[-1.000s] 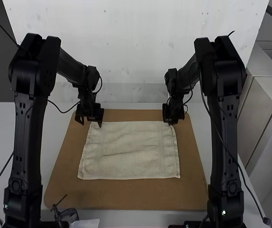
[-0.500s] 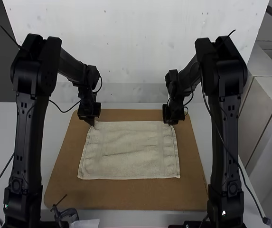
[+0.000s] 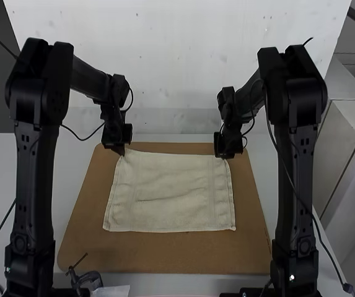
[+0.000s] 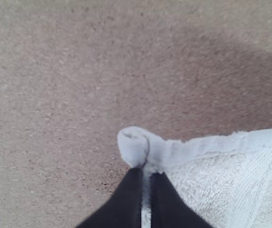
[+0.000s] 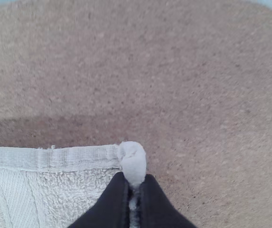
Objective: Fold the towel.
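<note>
Cream cloth: the towel [image 3: 171, 195] is spread unfolded on a brown board [image 3: 165, 257], its two far corners pinched between the closed fingertips of the left gripper [image 4: 149, 175] and the right gripper [image 5: 135, 179]. For a neat fold, both corners should be raised together and carried evenly toward the near edge, with the hem held lightly taut, and should be released only once the near corners are matched.
</note>
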Motion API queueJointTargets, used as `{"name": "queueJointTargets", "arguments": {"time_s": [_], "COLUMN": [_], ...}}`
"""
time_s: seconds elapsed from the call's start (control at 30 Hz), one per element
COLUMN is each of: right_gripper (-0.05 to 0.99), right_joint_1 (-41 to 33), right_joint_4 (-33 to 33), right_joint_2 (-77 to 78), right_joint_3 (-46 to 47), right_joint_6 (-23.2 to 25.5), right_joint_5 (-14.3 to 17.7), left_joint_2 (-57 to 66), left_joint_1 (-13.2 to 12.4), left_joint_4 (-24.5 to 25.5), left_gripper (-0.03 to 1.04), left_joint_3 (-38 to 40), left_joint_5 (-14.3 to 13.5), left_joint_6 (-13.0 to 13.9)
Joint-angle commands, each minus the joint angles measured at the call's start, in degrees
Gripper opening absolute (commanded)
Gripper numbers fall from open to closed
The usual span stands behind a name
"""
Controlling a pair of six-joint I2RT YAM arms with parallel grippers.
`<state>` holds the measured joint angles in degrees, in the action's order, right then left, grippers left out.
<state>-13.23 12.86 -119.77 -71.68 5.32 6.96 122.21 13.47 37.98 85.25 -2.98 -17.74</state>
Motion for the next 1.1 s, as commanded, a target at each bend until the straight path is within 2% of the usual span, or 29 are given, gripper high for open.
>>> {"name": "queueJointTargets", "arguments": {"time_s": [0.0,0.13,0.37,0.53,0.73,0.93,1.07], "right_gripper": [0.01,0.01,0.01,0.01,0.01,0.01,0.01], "right_joint_1": [1.3,1.4,1.5,1.0,0.4,-0.7,-1.0], "right_joint_4": [-1.5,-2.5,-2.4,-2.9,-3.7,-3.8,-4.0], "right_joint_2": [6.7,9.2,12.5,14.6,21.0,29.5,35.7], "right_joint_3": [-1.5,-1.6,0.4,6.1,13.8,22.3,27.6], "right_joint_6": [0.7,0.7,0.3,-0.1,-1.6,-2.4,-3.3], "right_joint_5": [2.3,2.3,2.0,2.0,1.7,1.4,0.9], "left_joint_2": [-6.1,-8.2,-12.3,-16.8,-23.1,-30.9,-36.3], "left_joint_1": [0.2,0.1,0.5,1.8,2.1,4.5,6.9], "left_joint_4": [-0.1,-0.5,-0.8,-1.9,-2.9,-3.2,-3.3], "left_gripper": [0.01,0.02,0.02,0.02,0.02,0.02,0.02], "left_joint_3": [0.0,-1.0,-4.6,-11.8,-19.3,-27.4,-32.7], "left_joint_5": [0.4,-0.8,-0.8,-0.7,-0.7,-0.8,-0.8], "left_joint_6": [-2.5,-4.0,-4.3,-4.3,-4.1,-4.1,-4.2]}}
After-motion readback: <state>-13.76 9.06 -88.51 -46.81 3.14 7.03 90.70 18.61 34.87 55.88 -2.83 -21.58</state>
